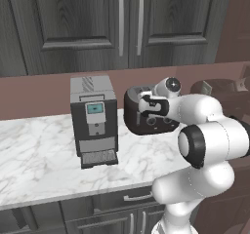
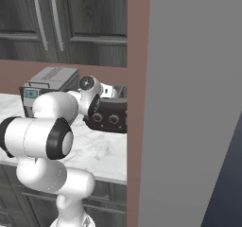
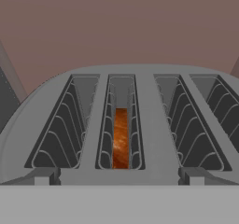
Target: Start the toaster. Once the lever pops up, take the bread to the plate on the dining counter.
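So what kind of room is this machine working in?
It looks like a home kitchen, computer-rendered. A marble worktop runs under dark cabinets, and on it stand a grey coffee machine and a dark toaster with a slice of bread down in one slot.

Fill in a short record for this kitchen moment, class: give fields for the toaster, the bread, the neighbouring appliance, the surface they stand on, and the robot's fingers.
toaster: dark, rounded toaster with two round knobs on its front, standing on the worktop
bread: one slice sitting low in the second slot from the left, as the hand view shows it
neighbour: boxy grey coffee machine to the toaster's left in the left base view, apart from it
surface: white veined marble worktop over dark cabinets
fingers: open, holding nothing; the hand is right above the toaster's slots
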